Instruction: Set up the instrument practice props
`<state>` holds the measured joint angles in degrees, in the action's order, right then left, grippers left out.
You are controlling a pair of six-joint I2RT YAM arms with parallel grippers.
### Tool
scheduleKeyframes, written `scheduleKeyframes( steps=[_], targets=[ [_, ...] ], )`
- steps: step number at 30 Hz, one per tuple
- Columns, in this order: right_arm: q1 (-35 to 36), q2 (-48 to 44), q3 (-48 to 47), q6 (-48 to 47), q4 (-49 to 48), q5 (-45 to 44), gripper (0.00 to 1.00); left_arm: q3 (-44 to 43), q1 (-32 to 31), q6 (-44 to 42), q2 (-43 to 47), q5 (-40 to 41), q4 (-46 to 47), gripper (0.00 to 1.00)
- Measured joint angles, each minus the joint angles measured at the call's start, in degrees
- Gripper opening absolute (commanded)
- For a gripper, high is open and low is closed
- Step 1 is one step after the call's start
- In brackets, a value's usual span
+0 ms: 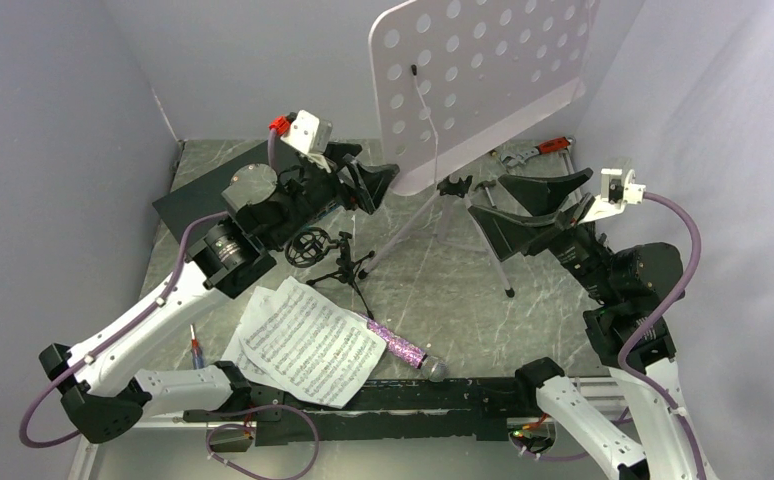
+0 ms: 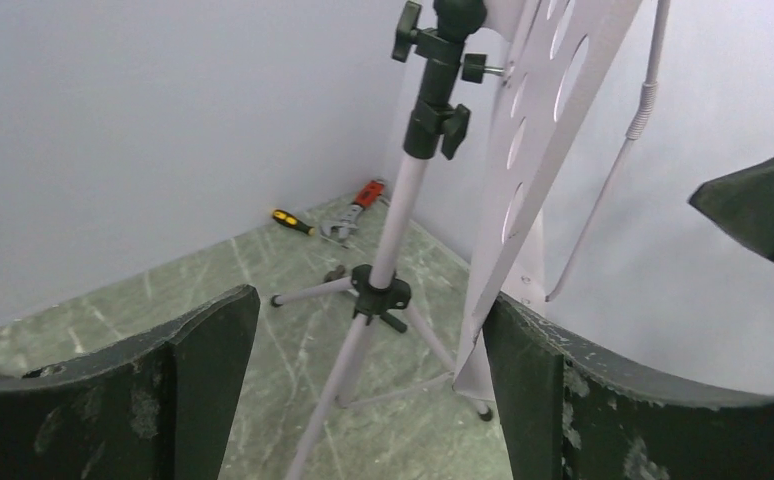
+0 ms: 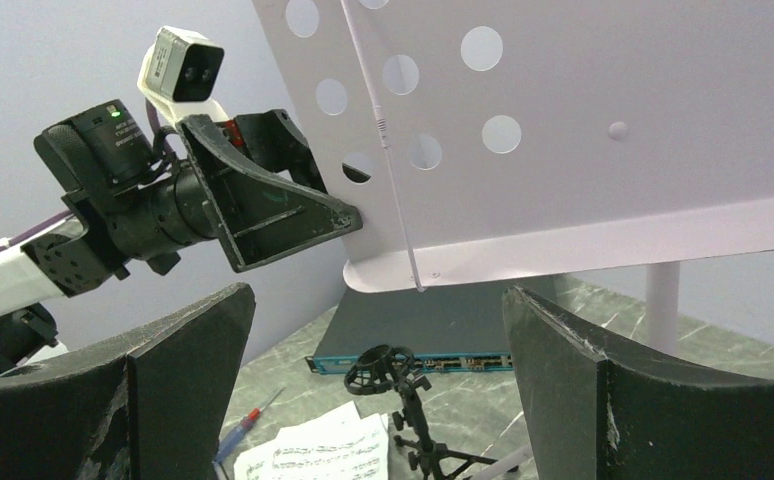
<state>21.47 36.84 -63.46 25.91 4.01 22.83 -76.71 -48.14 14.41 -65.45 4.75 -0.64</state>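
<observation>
Music stand (image 1: 483, 70) upright; left tool (image 1: 371, 186) and right tool (image 1: 511, 206) flank it, both wide open. Next up, probably: grabbing the stand's tray.

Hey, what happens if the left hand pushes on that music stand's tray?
The stand looks top-heavy: a wide tray high on a thin pole over a slim tripod, so it may tip or skid. The tray probably also swivels at its clamp.
</observation>
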Motion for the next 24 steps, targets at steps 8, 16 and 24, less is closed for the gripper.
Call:
scheduleKeyframes(
  steps=[8,16,24],
  targets=[
    [0.0,-0.8,0.7,-0.9,1.9,-0.9,1.00,-2.3,0.0,-5.6,-0.8,5.5,-4.1,0.88],
    [0.0,-0.9,1.7,-1.2,3.3,-1.5,1.00,-5.2,0.0,-9.9,-1.9,11.9,-8.2,0.89],
    [0.0,-0.9,3.9,-1.2,3.3,-1.5,1.00,-9.1,0.1,-15.2,-3.9,16.4,-12.8,0.90]
  ],
)
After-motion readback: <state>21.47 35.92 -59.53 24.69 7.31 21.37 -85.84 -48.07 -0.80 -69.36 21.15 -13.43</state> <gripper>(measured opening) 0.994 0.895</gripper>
